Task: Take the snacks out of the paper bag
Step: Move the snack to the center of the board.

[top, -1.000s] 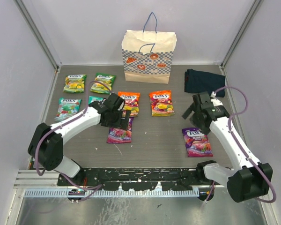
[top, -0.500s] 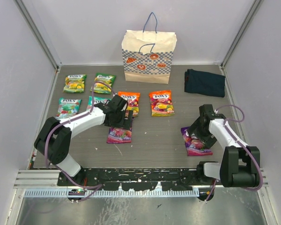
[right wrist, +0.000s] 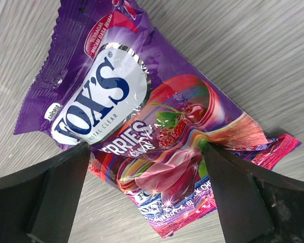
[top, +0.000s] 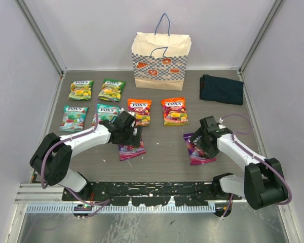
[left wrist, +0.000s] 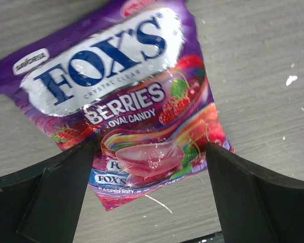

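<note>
Hovering low over the near part of the grey table [top: 162, 152], the left gripper [left wrist: 151, 149] has its fingers spread wide astride the left purple packet [left wrist: 126, 96], which reads "FOX'S CRYSTAL CLEAR BERRIES OVAL CANDY". The right gripper [right wrist: 146, 152], likewise spread, straddles the right purple packet [right wrist: 131, 111], which bears the same label. Whether either claw's tips touch the foil is hard to tell. Beyond lie orange packets [top: 175, 111], teal packets [top: 74, 116] and green packets [top: 81, 89], all flat on the table. The paper bag [top: 160, 61] stands upright at the far edge, and the navy cloth [top: 221, 89] lies to its right.
</note>
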`<act>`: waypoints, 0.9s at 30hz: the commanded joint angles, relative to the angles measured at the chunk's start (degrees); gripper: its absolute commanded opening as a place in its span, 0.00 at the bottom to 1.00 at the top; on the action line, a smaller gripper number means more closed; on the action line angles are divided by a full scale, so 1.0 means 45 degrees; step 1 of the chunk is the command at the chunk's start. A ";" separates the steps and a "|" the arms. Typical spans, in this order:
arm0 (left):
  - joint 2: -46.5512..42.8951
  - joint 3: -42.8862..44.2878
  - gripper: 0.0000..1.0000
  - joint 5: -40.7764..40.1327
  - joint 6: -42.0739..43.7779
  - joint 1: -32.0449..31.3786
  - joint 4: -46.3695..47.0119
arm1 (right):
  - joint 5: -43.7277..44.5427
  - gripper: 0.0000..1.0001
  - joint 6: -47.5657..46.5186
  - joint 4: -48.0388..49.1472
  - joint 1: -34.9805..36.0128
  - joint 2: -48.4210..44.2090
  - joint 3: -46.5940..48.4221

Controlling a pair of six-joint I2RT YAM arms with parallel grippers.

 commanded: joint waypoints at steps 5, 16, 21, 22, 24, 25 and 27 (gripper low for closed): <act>-0.0114 -0.0377 0.92 0.0088 -0.1236 -0.2111 -0.0375 | -0.0948 1.00 0.4464 0.1092 0.3748 0.1866 0.0152; -0.0494 -0.0353 0.94 -0.0723 -0.0149 -0.2909 -0.2028 | -0.0668 1.00 0.5103 0.0913 0.5617 0.3602 0.2057; -0.2047 0.0933 0.99 -0.1594 -0.0412 -0.2910 -0.3735 | 0.0826 1.00 0.4207 -0.1373 0.6057 0.3554 0.4886; -0.2280 0.1306 0.99 -0.1976 -0.0535 -0.2902 -0.4139 | 0.1416 1.00 0.4180 -0.1796 0.6161 0.3588 0.5216; -0.2630 0.1913 0.98 -0.2410 -0.0800 -0.2850 -0.4736 | 0.1902 1.00 0.4235 -0.2451 0.6459 0.3743 0.6461; -0.2799 0.2085 0.98 -0.2449 -0.0876 -0.2761 -0.4987 | 0.2022 1.00 0.4164 -0.2487 0.6642 0.3873 0.6918; -0.3141 0.2020 0.98 -0.1940 -0.1257 -0.2215 -0.4916 | 0.2187 0.98 0.3823 -0.2304 0.6939 0.4288 0.7727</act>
